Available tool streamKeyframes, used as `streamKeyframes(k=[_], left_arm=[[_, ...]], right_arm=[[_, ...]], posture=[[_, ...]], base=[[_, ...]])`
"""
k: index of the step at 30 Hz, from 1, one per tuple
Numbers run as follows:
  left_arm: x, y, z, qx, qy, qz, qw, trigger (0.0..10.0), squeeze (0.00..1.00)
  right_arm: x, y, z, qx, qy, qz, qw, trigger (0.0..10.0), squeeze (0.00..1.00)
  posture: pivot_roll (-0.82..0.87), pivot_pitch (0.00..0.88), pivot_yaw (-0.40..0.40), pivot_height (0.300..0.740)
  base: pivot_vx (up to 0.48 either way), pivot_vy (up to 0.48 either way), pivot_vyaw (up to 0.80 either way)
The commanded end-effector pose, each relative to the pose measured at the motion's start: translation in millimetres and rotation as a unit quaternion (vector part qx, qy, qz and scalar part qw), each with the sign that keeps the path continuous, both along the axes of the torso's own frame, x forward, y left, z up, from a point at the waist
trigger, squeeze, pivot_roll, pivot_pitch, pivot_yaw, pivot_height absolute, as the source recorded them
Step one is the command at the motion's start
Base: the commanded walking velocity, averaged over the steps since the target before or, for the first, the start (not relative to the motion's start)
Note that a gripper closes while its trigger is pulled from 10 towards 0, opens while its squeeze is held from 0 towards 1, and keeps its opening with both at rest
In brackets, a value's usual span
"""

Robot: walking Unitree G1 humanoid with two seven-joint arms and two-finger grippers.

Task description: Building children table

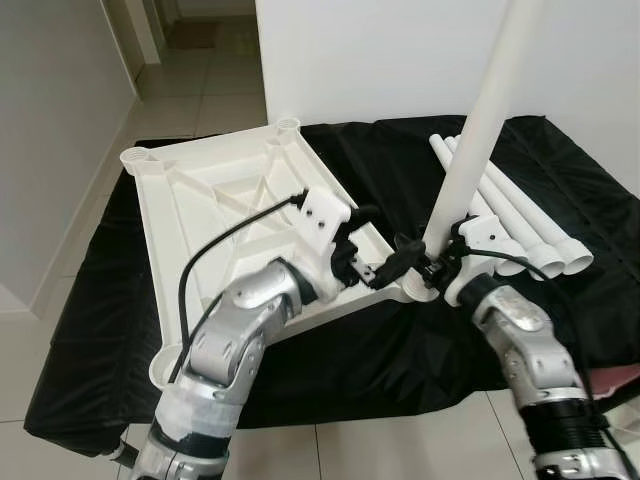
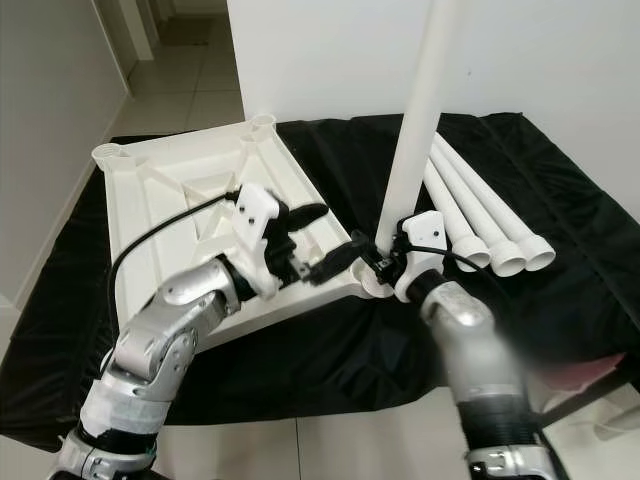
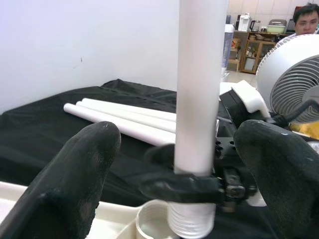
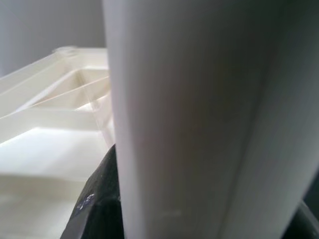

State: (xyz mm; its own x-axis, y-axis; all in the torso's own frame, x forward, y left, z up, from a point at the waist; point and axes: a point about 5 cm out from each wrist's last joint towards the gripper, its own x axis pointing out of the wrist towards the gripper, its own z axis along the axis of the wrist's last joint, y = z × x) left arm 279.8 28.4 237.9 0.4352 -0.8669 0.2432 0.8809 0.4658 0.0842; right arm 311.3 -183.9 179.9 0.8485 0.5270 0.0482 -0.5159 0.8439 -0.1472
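Note:
The white plastic tabletop lies upside down on a black cloth, with a leg socket at each corner. My right gripper is shut on a white table leg and holds it upright, slightly tilted. The leg's threaded end sits at the near right corner socket. My left gripper is open just left of the leg's base, over the tabletop's edge; its black fingers are spread apart and touch nothing. Three more white legs lie side by side on the cloth to the right.
A white wall stands right behind the cloth. Tiled floor runs off to the back left. In the left wrist view a white fan and a person's head are beyond the legs. Something pink lies at the right edge.

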Motion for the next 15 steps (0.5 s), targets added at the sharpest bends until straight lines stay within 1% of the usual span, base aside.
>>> streamKeyframes(k=[1, 3, 7, 8, 9, 10, 11, 13, 14, 15], left_arm=[[2.8, 0.7, 0.5, 0.007, 0.002, -0.003, 1.0, 10.0, 0.0], [6.5, 0.2, 5.7, 0.003, -0.003, -0.003, 1.0, 10.0, 0.0], [9.3, -1.1, 8.5, -0.001, -0.003, -0.002, 1.0, 10.0, 0.0], [10.8, -4.1, 11.1, 0.006, -0.004, -0.012, 1.0, 10.0, 0.0], [10.8, -4.1, 11.1, 0.006, -0.004, -0.012, 1.0, 10.0, 0.0], [12.7, -6.9, 12.5, 0.014, 0.012, -0.024, 1.0, 10.0, 0.0], [13.1, -7.4, 12.8, 0.015, 0.016, -0.027, 0.999, 10.0, 0.0], [14.1, -7.8, 14.5, 0.019, 0.013, -0.025, 0.999, 10.0, 0.0], [15.9, -7.8, 16.8, 0.023, 0.007, -0.023, 0.999, 10.0, 0.0], [15.9, -7.8, 16.8, 0.023, 0.007, -0.023, 0.999, 10.0, 0.0]], right_arm=[[-1.0, 3.4, 7.8, -0.015, -0.004, 0.028, 0.999, 10.0, 0.0], [-4.4, 0.4, 11.3, -0.05, 0.004, 0.057, 0.997, 10.0, 0.0], [-6.4, -1.4, 13.9, -0.058, 0.012, 0.075, 0.995, 10.0, 0.0], [-8.5, -2.4, 17.0, -0.071, 0.022, 0.096, 0.993, 10.0, 0.0], [-8.5, -2.4, 17.0, -0.071, 0.022, 0.096, 0.993, 10.0, 0.0], [-10.0, -2.5, 18.7, -0.089, 0.032, 0.113, 0.989, 10.0, 0.0], [-10.3, -2.5, 18.9, -0.092, 0.035, 0.116, 0.988, 10.0, 0.0], [-9.9, -2.9, 18.2, -0.093, 0.044, 0.114, 0.988, 10.0, 0.0], [-9.1, -3.1, 17.8, -0.092, 0.057, 0.112, 0.988, 10.0, 0.0], [-9.1, -3.1, 17.8, -0.092, 0.057, 0.112, 0.988, 10.0, 0.0]], posture=[[-0.11, 0.013, 0.069, 0.74], [-0.11, 0.011, 0.071, 0.74], [-0.11, 0.015, 0.071, 0.74], [-0.11, 0.02, 0.07, 0.74], [-0.11, 0.02, 0.07, 0.74], [-0.11, 0.023, 0.072, 0.74], [-0.11, 0.023, 0.072, 0.74], [-0.11, 0.024, 0.073, 0.74], [-0.11, 0.025, 0.075, 0.74], [-0.11, 0.025, 0.075, 0.74]], base=[[0.0, 0.0, 0.0], [0.0, 0.0, 0.0], [0.0, 0.0, 0.0], [0.0, 0.0, 0.0], [0.0, 0.0, 0.0], [0.0, 0.0, 0.0], [0.0, 0.0, 0.0], [0.0, 0.0, 0.0], [0.0, 0.0, 0.0], [0.0, 0.0, 0.0]])
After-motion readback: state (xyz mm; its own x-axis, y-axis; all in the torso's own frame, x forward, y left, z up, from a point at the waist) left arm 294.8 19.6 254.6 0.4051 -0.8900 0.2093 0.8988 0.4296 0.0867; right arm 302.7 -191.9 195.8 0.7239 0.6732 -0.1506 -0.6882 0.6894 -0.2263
